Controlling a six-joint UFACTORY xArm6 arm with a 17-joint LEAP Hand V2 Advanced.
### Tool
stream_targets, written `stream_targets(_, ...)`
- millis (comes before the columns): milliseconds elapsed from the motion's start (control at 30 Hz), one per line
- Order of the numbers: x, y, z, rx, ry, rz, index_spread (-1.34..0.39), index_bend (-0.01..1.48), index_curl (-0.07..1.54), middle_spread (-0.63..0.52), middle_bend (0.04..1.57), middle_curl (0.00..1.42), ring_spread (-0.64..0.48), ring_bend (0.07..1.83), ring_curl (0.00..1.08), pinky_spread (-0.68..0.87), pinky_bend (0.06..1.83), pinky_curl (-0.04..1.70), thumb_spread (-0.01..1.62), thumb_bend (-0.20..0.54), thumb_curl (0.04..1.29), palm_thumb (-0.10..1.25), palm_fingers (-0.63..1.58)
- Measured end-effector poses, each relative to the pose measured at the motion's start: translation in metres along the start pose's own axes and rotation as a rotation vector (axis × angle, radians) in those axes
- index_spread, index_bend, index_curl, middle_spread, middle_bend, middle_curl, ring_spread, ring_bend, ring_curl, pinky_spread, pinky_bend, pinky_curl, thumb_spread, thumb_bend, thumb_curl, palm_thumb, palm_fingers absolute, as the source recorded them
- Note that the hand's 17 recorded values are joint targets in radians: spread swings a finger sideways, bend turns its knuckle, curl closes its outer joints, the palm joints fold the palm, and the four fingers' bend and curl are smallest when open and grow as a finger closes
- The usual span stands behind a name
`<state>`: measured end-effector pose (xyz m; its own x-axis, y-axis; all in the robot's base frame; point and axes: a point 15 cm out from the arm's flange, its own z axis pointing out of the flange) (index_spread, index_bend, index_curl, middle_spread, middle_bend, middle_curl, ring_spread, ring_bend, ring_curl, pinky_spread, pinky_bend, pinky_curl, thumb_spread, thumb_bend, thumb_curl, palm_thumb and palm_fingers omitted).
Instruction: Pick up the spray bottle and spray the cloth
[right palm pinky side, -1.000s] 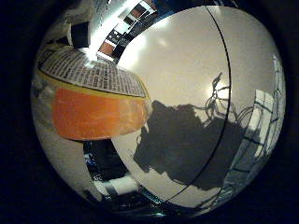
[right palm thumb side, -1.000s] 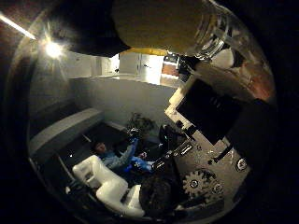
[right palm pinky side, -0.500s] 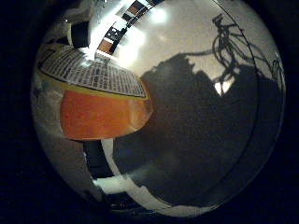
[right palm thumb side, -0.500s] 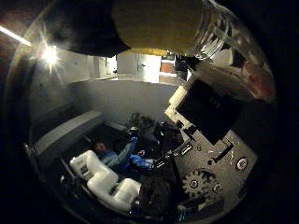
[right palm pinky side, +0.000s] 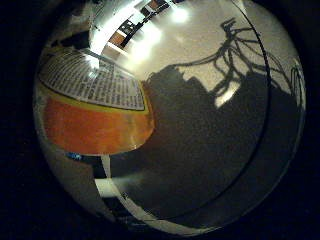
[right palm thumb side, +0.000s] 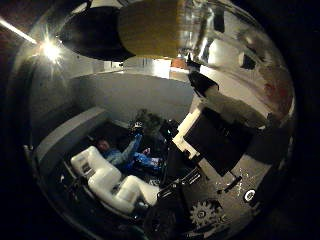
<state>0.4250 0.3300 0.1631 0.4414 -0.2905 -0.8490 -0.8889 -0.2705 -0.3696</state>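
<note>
Little finger side palm view
Spray bottle (right palm pinky side: 95, 112): fills a large part of this view, so it sits close against the palm. Its body is orange liquid behind clear plastic, with a pale printed label above the orange and a thin yellow band between the two.
Table (right palm pinky side: 200, 165): a light, smooth surface spreads out beyond the bottle, crossed by one dark curved line.
Shadow (right palm pinky side: 200, 130): a broad dark shape covers much of the table next to the bottle, with thin branching outlines at its far end.
Room beyond: bright ceiling lights and a brownish door or cabinet show past the table's far edge; too small to tell more.

Thumb side palm view
Bottle's upper part (right palm thumb side: 150, 27): a yellowish rounded piece and clear plastic beside it press in at the edge of this view, next to a black rounded part.
Hand (right palm thumb side: 215, 150): white and black parts, a black plate and a small gear lie close to the bottle's clear plastic; the white shapes in the lower part of the view are furniture in the room beyond.
State of the hand: fingers bent inward with the bottle held against the palm.
Background: a grey wall, a bright lamp and a dark floor.
Cloth: not seen in either view.
</note>
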Motion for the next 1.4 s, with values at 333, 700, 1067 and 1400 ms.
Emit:
stream_targets(333,-0.006,0.009,-0.003,-0.070,0.030,-0.027,-0.43,0.31,0.48,-0.07,0.50,0.39,-0.11,0.89,0.36,0.07,0.79,0.57,0.96,-0.029,0.53,0.80,0.13)
stream_targets(700,-0.010,0.002,-0.046,-0.086,0.118,-0.067,-0.38,0.20,0.41,0.00,0.32,0.34,0.03,0.60,0.25,0.37,0.53,0.38,0.99,-0.027,0.46,0.77,0.16)
stream_targets(1067,-0.003,-0.012,-0.136,-0.040,0.265,-0.084,-0.34,0.16,0.34,0.02,0.24,0.34,0.08,0.50,0.24,0.39,0.46,0.31,0.99,-0.025,0.44,0.76,0.18)
stream_targets(1400,-0.011,0.011,-0.237,0.009,0.447,-0.080,-0.32,0.16,0.30,0.03,0.21,0.35,0.08,0.47,0.24,0.39,0.44,0.29,1.00,-0.026,0.43,0.75,0.20)
